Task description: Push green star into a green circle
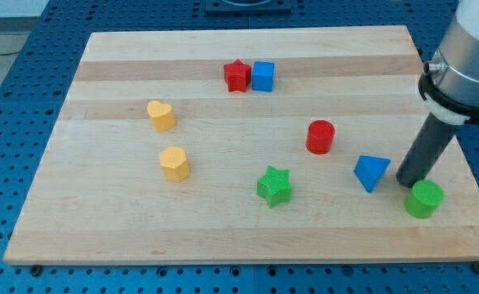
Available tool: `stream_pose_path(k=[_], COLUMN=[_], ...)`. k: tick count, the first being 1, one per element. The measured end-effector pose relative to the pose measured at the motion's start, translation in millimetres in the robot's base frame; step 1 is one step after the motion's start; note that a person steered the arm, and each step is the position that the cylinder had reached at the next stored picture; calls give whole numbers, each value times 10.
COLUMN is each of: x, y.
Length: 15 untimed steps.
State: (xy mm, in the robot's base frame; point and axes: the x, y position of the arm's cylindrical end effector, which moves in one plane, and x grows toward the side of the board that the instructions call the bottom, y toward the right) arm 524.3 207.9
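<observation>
The green star (273, 186) sits near the bottom middle of our worktop (223, 229), well apart from the green circle (424, 198) (bottom right). Our tip (408, 181) stands just behind that circle, beside the blue triangle (371, 172). We have no fingers, only a rod.

We find no readable text, label, brand, number or sign anywhere: not on the blocks, the table (223, 73), or the arm.
</observation>
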Motion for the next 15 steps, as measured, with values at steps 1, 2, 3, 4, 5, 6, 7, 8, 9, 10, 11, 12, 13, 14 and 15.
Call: stream_pose_path(k=[1,2,3,4,5,6,7,8,9,10,11,12,13,14,15], x=[193,292,27,-625,-997,-767,-422,-508,-489,38,273,206,188,231,288], y=[19,20,-193,-541,-1105,-1384,-1631,-2018,-2391,-2314,-2293,-2092,-1951,-1772,-1526])
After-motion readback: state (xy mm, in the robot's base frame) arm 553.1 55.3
